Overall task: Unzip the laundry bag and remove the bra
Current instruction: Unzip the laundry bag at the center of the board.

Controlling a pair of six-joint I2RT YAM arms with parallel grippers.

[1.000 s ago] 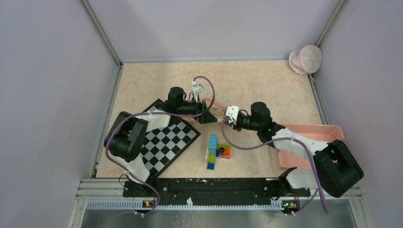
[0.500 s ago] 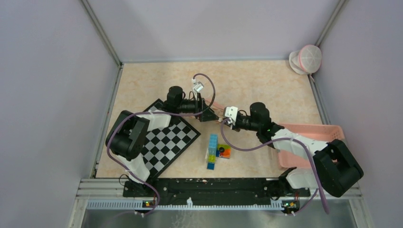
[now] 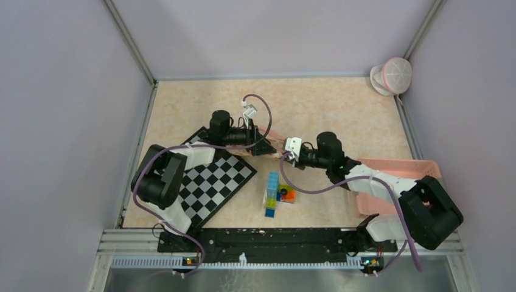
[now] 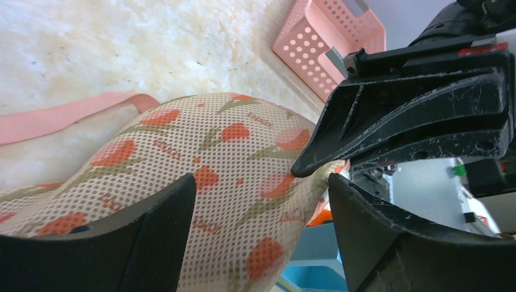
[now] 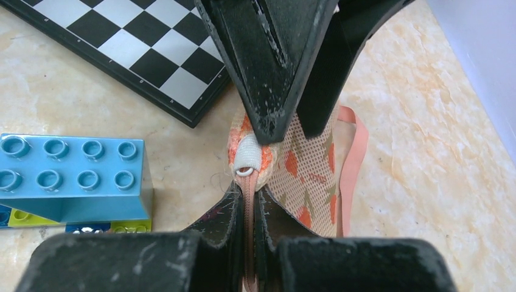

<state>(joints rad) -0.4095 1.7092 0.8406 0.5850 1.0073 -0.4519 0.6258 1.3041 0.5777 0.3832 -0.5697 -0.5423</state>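
The laundry bag (image 4: 231, 164) is a small mesh pouch with an orange flower print and a pink strap (image 4: 61, 115). It is held up between my two grippers near the table's middle (image 3: 275, 141). My left gripper (image 4: 261, 182) is open and straddles the pouch's bulging end, with a gap showing at its right finger (image 4: 395, 243). My right gripper (image 5: 246, 210) is shut on the pink zipper pull (image 5: 247, 198), just below its white ring (image 5: 244, 172). In the top view the left gripper (image 3: 263, 146) and right gripper (image 3: 285, 156) nearly touch. The bra is hidden.
A checkerboard (image 3: 216, 179) lies under the left arm. Blue and coloured toy bricks (image 3: 274, 191) sit just in front of the grippers. A pink basket (image 3: 398, 167) stands at the right. A round pink and white object (image 3: 392, 76) rests in the far right corner.
Both grippers and the pouch have shifted slightly to the left. The left jaws have narrowed a little around the pouch. The right gripper stays shut on the zipper pull.
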